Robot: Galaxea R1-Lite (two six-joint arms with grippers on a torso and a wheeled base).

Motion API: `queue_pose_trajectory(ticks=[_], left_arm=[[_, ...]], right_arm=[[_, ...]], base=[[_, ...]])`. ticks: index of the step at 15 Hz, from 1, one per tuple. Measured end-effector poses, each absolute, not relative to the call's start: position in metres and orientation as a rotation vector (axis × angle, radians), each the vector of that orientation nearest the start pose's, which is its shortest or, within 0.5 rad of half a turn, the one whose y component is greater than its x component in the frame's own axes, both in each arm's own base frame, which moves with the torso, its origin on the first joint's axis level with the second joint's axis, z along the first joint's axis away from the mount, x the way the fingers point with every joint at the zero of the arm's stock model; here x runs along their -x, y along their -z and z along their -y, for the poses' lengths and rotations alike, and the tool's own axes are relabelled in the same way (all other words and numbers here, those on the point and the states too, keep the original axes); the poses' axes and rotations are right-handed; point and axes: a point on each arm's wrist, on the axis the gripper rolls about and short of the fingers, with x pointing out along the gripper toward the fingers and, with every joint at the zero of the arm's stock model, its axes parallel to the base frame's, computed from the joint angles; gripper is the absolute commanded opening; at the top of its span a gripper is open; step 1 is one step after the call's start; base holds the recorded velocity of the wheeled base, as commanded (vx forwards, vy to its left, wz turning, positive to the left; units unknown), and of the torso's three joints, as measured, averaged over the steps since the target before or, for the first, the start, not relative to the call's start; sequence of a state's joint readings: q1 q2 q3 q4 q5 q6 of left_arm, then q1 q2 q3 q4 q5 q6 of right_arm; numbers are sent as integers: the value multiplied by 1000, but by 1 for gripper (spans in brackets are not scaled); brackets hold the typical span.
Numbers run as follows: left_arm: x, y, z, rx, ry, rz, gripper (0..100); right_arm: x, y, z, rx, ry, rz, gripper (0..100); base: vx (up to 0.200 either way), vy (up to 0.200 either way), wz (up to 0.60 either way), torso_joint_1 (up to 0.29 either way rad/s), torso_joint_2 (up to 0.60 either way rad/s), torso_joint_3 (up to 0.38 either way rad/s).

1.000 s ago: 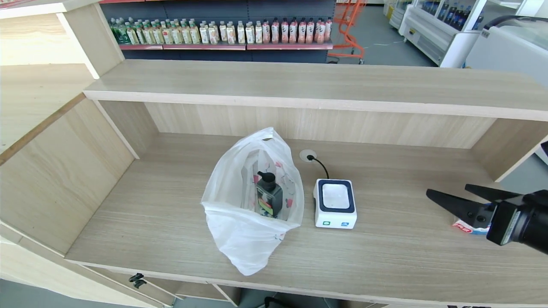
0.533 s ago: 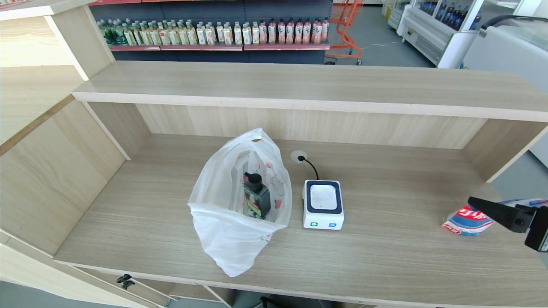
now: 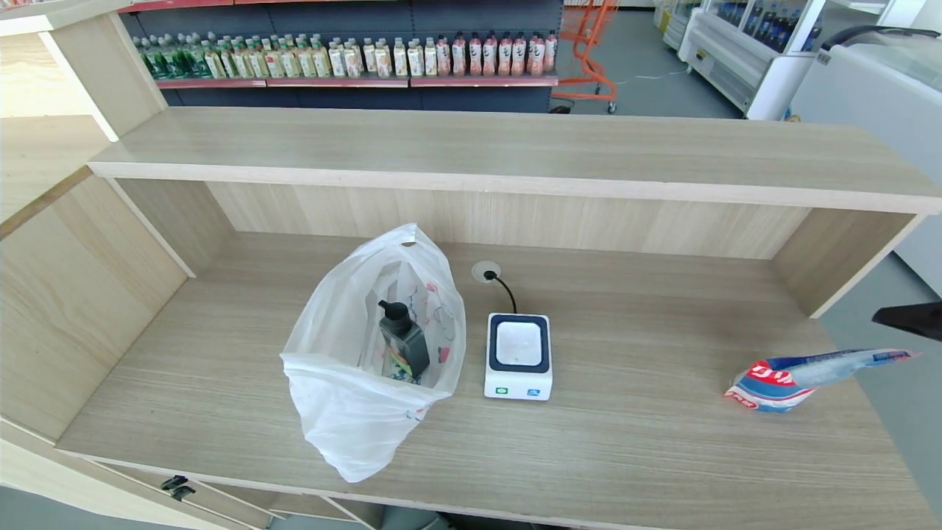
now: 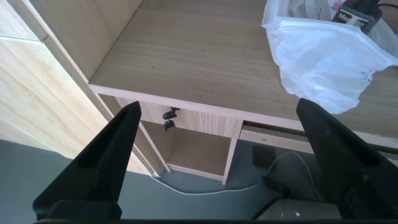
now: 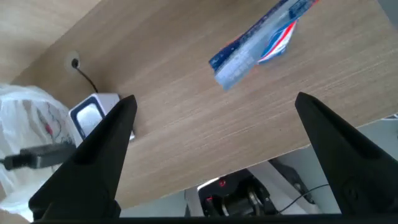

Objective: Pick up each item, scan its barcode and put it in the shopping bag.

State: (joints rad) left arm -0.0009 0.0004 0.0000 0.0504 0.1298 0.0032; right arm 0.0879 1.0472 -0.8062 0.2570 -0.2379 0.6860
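Right pincer (image 5: pixel 216 102) is spread wide with nothing in it, out beyond the right end of the tabletop (image 3: pixel 647 427). The pouch (image 3: pixel 787 375), red, white and blue, lies at that end, and in the head view its far tip pokes out past the edge. There's a broad bare stretch of wood between it and the scanner (image 3: pixel 518 355), which sits mid-tabletop just beside the shopping bag (image 3: pixel 372 353). The bag's mouth gapes upward and a dark pump bottle (image 3: pixel 403 340) stands inside. A raised wall closes off the back and the left side, and the front edge is open

Left pincer (image 4: pixel 217 118) is gaping just as wide, also empty, and hangs off the front left corner higher than the tabletop

Against a second ago the head camera has swung, so the whole scene sits further left in frame. Bag and scanner keep their places beside each other. My right pincer was over the pouch then. Now it has drawn back to the right, and the pouch is fully uncovered

In the head view only a dark tip of that pincer shows, cut off at the frame edge. The pouch's end is clipped in the right wrist view, I can't spot its barcode, and whatever lies behind the bottle is a blur through the plastic
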Motion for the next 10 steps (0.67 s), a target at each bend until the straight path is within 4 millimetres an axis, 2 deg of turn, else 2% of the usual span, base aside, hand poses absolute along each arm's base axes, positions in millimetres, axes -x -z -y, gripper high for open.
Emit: queue_pose_trajectory(ticks=[2, 4, 7, 10], left_arm=[[23, -70, -3, -7, -127, -51, 100], [23, -70, -3, -7, -129, -51, 100], [23, -70, -3, -6, -128, -51, 100], [23, -70, -3, -7, -128, -51, 100]], right_arm=[[-135, -250, 2, -613, 429, -431, 100], [-145, -247, 15, -624, 542, -455, 100], [-171, -230, 37, -638, 688, -524, 100], [-204, -211, 53, -645, 741, -548, 100]], base=[[0, 0, 0, 0, 0, 0], [0, 0, 0, 0, 0, 0], [0, 0, 0, 0, 0, 0], [0, 0, 0, 0, 0, 0]])
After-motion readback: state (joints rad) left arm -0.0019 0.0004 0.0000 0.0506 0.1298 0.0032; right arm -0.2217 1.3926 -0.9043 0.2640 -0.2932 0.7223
